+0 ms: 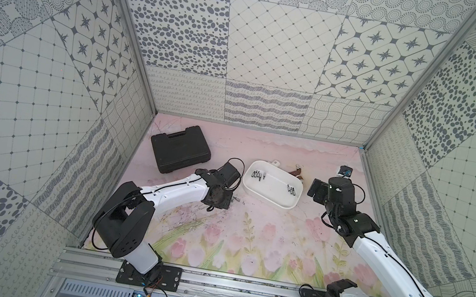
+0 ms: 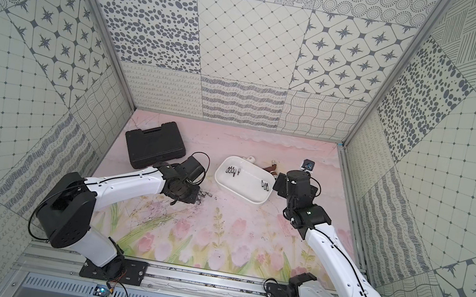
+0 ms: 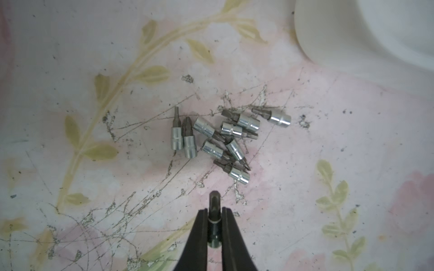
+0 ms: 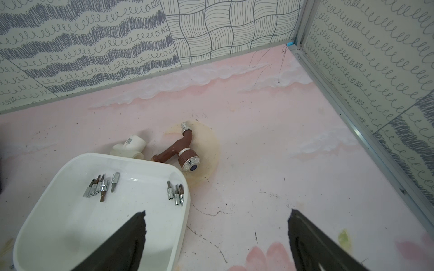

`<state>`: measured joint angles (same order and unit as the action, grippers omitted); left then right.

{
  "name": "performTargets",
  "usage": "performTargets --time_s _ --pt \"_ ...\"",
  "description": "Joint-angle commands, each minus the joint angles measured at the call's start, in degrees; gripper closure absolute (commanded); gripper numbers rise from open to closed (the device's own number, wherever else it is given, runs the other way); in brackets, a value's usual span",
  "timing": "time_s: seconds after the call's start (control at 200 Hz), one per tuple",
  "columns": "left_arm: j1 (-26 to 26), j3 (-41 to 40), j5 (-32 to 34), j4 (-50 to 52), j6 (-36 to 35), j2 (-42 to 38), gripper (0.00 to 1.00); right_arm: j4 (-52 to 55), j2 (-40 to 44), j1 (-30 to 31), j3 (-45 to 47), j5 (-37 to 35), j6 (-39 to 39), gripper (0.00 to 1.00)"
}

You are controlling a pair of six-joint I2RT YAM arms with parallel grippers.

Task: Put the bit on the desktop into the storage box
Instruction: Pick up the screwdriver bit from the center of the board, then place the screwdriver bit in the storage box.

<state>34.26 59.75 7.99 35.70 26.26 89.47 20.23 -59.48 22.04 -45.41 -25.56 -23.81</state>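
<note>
My left gripper (image 3: 215, 212) is pinched shut on one bit (image 3: 214, 199), tip poking out past the jaws, near the pile (image 3: 218, 138) on the desktop (image 3: 352, 164). The box (image 1: 267, 201) sits close by. It's a thin grip on slick metal, so a jerky swing could twist the bit loose short of the rim. My right gripper (image 4: 217, 212) gapes wide, empty.

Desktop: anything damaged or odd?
Yes. The desktop is scored with dark scratches, densest around the loose bits. A yellowish stain surrounds the brown tap lying behind the box.
</note>
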Motion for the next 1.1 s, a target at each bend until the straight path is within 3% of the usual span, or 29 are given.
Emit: performTargets --time_s 0.0,0.325,0.685,1.096 --pt "0.6 3.3 1.1 3.6 -2.1 -1.9 0.89 -2.0 1.1 -0.2 0.7 -0.4 -0.8 0.03" --pt "1.5 14.6 0.6 5.6 -5.5 0.2 0.89 -2.0 2.4 -0.3 0.7 -0.1 -1.4 0.03" --pt "3.4 28.5 -0.5 7.7 -8.5 9.7 0.90 -2.1 4.0 -0.4 1.2 -0.4 -1.1 0.03" --pt "4.5 38.0 -2.3 8.1 -10.9 20.9 0.90 -2.0 7.0 -0.4 3.1 -0.3 -1.6 0.03"
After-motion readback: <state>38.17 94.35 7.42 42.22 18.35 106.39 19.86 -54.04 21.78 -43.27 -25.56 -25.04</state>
